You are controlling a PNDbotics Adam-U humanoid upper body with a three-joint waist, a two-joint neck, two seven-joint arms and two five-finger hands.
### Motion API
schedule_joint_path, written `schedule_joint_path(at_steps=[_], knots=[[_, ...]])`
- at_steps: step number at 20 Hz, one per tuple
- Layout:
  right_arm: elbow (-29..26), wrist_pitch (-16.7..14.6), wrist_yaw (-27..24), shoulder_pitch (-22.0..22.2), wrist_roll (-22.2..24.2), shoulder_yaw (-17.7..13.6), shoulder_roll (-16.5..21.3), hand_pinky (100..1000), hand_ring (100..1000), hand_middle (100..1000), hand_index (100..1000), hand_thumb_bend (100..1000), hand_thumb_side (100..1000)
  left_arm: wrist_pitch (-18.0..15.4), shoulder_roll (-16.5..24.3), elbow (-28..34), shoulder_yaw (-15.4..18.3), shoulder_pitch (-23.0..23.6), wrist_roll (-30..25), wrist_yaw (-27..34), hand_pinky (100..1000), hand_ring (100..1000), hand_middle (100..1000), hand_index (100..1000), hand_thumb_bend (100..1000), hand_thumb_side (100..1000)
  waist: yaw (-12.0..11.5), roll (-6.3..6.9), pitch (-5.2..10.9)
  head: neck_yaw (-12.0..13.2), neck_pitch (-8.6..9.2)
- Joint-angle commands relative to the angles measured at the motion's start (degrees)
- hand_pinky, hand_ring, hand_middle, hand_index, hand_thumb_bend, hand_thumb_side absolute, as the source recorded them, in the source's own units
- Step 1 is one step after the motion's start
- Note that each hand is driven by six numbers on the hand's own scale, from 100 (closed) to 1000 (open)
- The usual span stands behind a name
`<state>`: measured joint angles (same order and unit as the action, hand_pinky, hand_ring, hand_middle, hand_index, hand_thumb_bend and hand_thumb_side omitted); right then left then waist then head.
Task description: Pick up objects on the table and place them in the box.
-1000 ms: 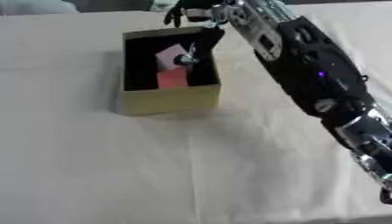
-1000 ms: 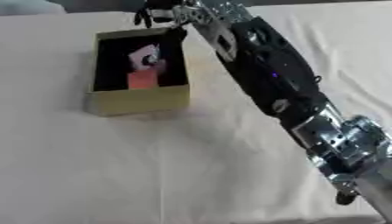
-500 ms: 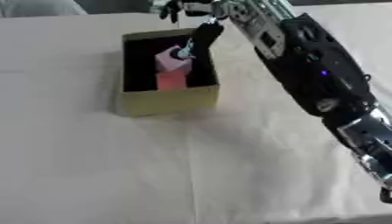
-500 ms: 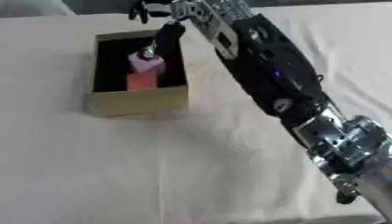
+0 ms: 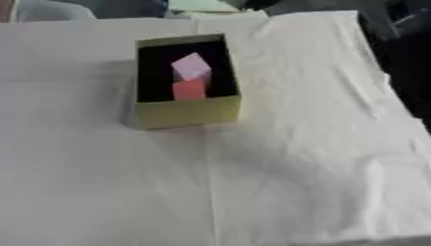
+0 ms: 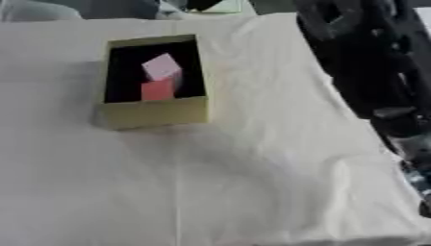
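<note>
An olive box [image 5: 187,111] with a dark inside stands on the white cloth, left of the middle and towards the far side. Inside it a pale pink block [image 5: 191,66] lies tilted against a red block [image 5: 189,89]. My right arm [image 6: 370,81] runs as a dark, blurred shape down the right side of the right eye view, well clear of the box. Its hand end [image 6: 324,17] is out of view, beyond the top edge. No loose object shows on the cloth. My left hand appears in neither view.
The white cloth [image 5: 278,182] covers the table, with creases at the front and right. The table's right edge [image 5: 394,86] drops to dark floor. A pale green thing [image 5: 202,5] and a grey shape [image 5: 50,8] lie beyond the far edge.
My right hand has pulled away from over the box, up and to the right. The pink block stays in the box, behind the red one.
</note>
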<state>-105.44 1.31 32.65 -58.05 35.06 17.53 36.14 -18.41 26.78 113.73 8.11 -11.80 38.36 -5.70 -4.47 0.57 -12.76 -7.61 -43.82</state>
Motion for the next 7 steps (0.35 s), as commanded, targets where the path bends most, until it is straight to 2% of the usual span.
schedule_joint_path(at_steps=[1,7], knots=[[-8.2,1.2,-6.2,1.5,-3.5,-3.6,7.1,847,820,650,858,100,410,0.0,2.1,0.9,0.9,-0.1,0.5,-0.4,663,682,676,796,424,827,0.2,0.11,1.23,0.8,-0.29],[-9.1,-4.6,-11.8,10.7,-16.7,-9.4,15.9,835,801,623,846,100,450,0.0,2.4,0.9,1.1,0.1,1.1,-0.8,664,683,676,796,426,824,1.0,0.11,1.50,2.1,-0.29]])
